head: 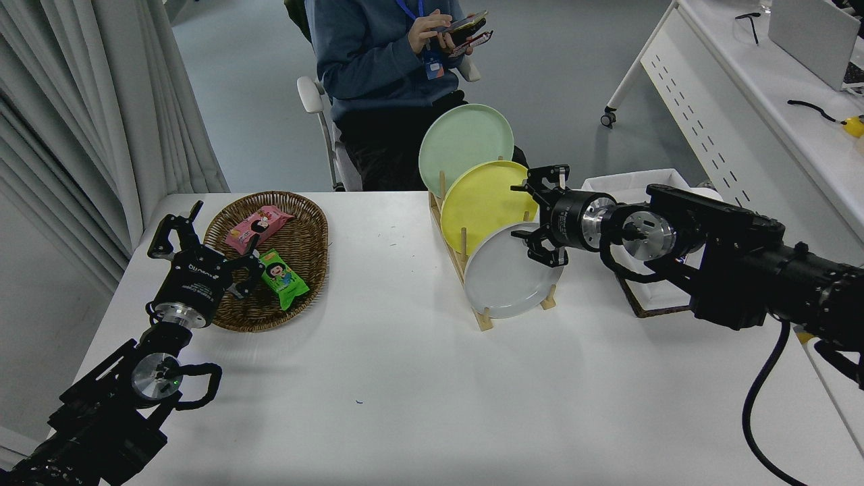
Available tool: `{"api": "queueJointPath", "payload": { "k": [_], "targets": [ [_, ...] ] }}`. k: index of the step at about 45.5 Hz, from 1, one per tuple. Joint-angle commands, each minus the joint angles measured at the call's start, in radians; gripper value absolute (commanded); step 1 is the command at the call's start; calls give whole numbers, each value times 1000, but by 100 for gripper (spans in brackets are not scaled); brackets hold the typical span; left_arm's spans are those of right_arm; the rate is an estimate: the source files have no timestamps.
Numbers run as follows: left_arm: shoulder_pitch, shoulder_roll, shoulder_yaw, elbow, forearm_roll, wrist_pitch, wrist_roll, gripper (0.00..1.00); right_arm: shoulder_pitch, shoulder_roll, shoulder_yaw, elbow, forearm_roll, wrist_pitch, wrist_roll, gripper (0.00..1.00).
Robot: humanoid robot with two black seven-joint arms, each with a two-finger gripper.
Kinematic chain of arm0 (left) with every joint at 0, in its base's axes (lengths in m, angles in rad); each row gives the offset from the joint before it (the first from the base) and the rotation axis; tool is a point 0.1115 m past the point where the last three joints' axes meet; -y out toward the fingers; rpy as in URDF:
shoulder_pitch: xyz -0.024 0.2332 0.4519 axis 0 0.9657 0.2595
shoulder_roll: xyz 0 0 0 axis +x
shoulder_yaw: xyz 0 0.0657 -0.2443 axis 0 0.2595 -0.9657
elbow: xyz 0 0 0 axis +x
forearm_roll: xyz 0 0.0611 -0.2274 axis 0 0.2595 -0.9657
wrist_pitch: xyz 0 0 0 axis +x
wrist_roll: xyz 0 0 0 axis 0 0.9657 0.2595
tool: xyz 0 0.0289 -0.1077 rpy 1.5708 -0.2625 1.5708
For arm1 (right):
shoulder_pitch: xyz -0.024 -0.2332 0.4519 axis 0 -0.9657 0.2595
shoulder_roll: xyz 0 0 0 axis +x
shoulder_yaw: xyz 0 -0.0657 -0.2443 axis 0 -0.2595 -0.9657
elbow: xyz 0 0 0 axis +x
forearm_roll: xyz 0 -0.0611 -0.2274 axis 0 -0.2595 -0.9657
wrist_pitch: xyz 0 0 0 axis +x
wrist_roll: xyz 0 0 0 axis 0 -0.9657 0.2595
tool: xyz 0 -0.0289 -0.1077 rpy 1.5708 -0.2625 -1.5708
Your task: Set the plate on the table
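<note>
The light-grey plate [503, 280] stands on edge in the front slot of a wooden rack [480, 316] on the white table [418, 391]. Behind it stand a yellow plate [480, 200] and a pale green plate [462, 142]. My right gripper [536, 212] is open at the grey plate's upper right rim, one finger up by the yellow plate's edge, the other over the grey plate's rim. It holds nothing. My left gripper [202, 233] is parked open at the lower left, by the basket.
A wicker basket [307, 246] with a pink and a green snack packet sits at the left. A white box [634, 183] on a brown tray lies behind my right arm. A person sits at the far side holding a phone. A white desk stands at the far right.
</note>
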Motion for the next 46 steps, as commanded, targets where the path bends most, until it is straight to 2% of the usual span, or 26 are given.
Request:
{"api": "queueJointPath", "payload": {
  "k": [1, 23, 27, 30, 46],
  "targets": [
    [0, 0, 0, 1, 0, 0, 0, 100, 1, -22, 0, 25, 37, -13, -11, 66],
    [0, 0, 0, 1, 0, 0, 0, 100, 15, -61, 2, 75, 77, -47, -60, 59],
    [0, 0, 0, 0, 0, 0, 0, 100, 17, -61, 3, 74, 79, -47, -69, 55],
    [-1, 0, 0, 0, 0, 0, 0, 100, 15, -61, 17, 74, 77, -48, -71, 47],
    [0, 0, 0, 0, 0, 0, 0, 100, 14, -71, 31, 66, 74, -50, -69, 47]
  ]
}}
